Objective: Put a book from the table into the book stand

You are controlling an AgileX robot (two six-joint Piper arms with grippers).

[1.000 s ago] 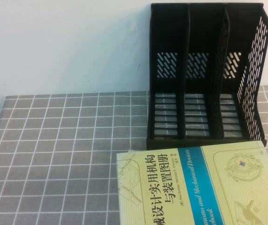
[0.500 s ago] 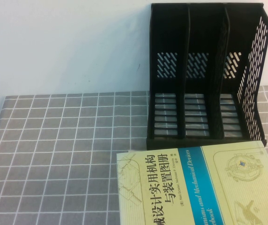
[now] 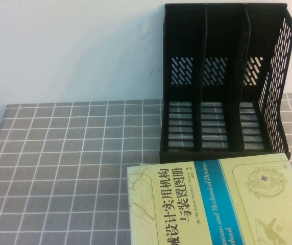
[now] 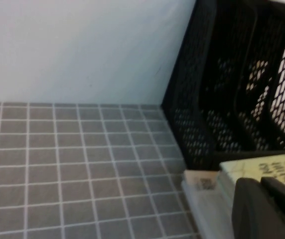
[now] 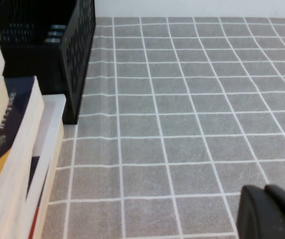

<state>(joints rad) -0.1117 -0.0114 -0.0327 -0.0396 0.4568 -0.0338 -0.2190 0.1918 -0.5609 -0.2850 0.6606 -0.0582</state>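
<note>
Pre-grasp step: book flat on table, lower right of frame, near book stand, upper right, slots empty. Left gripper clenched, holding nothing, beside book; right gripper low over table, cannot tell state. Next: open, grasp book edge, stand upright.

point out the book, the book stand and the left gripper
book (image 3: 248, 204): high view, on its pale yellow-green cover, right of the blue band.
book stand (image 3: 205, 66): high view, on the divider between its left and middle slots.
left gripper (image 4: 262, 186): left wrist view, where its shut dark fingers meet, above the book pile.

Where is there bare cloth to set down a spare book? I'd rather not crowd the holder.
Free: the table left of the book stand and the book. Crowded: the strip between stand and book. Left gripper shut near the book; right gripper over bare cloth.
</note>
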